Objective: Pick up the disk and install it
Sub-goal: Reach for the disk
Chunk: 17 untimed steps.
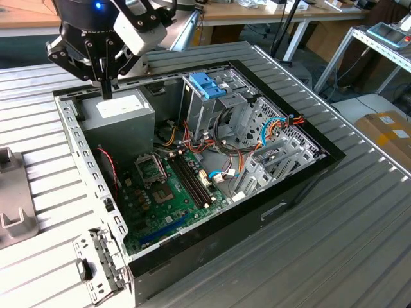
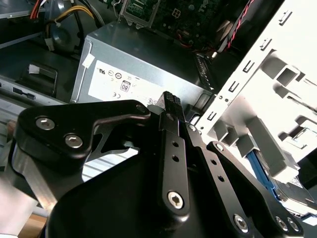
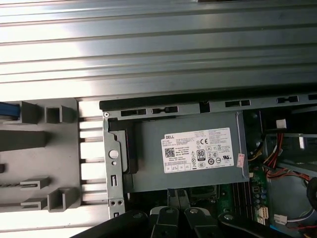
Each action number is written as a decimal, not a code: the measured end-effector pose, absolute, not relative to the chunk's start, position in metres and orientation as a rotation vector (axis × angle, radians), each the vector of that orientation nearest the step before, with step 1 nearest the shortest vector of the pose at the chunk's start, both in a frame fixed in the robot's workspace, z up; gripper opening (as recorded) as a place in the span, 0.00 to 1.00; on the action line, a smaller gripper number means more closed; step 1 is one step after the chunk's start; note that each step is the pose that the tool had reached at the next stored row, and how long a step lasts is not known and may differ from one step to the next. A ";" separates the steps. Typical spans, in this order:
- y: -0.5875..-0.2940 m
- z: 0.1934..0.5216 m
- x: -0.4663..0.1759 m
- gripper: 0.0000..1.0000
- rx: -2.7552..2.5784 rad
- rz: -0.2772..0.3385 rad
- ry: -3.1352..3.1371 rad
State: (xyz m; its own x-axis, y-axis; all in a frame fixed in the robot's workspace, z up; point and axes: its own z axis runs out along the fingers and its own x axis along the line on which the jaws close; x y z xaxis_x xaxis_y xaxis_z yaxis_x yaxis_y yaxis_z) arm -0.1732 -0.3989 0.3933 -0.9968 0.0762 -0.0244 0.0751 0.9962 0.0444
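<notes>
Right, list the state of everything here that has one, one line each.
Case: open, side panel off, lying flat.
Tool: shut, empty, above the power supply.
Disk: at the grey holder beside the case, not gripped, not installed.
CPU socket: bare, no cooler on it.

three cameras on one open computer case (image 1: pixel 257 218)

the exterior view looks down at a slant from well back, taking in the whole case on the ribbed table (image 1: pixel 334 244). the first wrist view faces straight down from close above the power supply (image 3: pixel 188 153). the second wrist view sits closer still, looking obliquely along the gripper (image 2: pixel 171 99). all three share the power supply's white-labelled top.
</notes>
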 end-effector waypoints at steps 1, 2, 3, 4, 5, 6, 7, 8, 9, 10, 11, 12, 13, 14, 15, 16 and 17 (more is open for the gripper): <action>-0.399 0.393 -0.173 0.10 0.118 0.068 3.113; -0.399 0.393 -0.174 0.10 0.118 0.068 3.113; -0.399 0.393 -0.174 0.10 0.118 0.068 3.113; -0.399 0.393 -0.174 0.10 0.118 0.068 3.112; -0.399 0.393 -0.174 0.10 0.118 0.068 3.112; -0.399 0.393 -0.175 0.10 0.118 0.068 3.113; -0.399 0.393 -0.175 0.10 0.118 0.068 3.112; -0.399 0.393 -0.175 0.10 0.118 0.068 3.112; -0.399 0.393 -0.175 0.10 0.118 0.068 3.112; -0.399 0.393 -0.175 0.10 0.118 0.068 3.112; -0.399 0.393 -0.176 0.10 0.118 0.068 3.112; -0.399 0.393 -0.176 0.10 0.118 0.068 3.112; -0.399 0.393 -0.176 0.10 0.118 0.068 3.113; -0.399 0.393 -0.176 0.10 0.118 0.068 3.113; -0.399 0.393 -0.177 0.10 0.118 0.068 3.113; -0.399 0.393 -0.177 0.10 0.118 0.068 3.112; -0.399 0.393 -0.177 0.10 0.118 0.068 3.112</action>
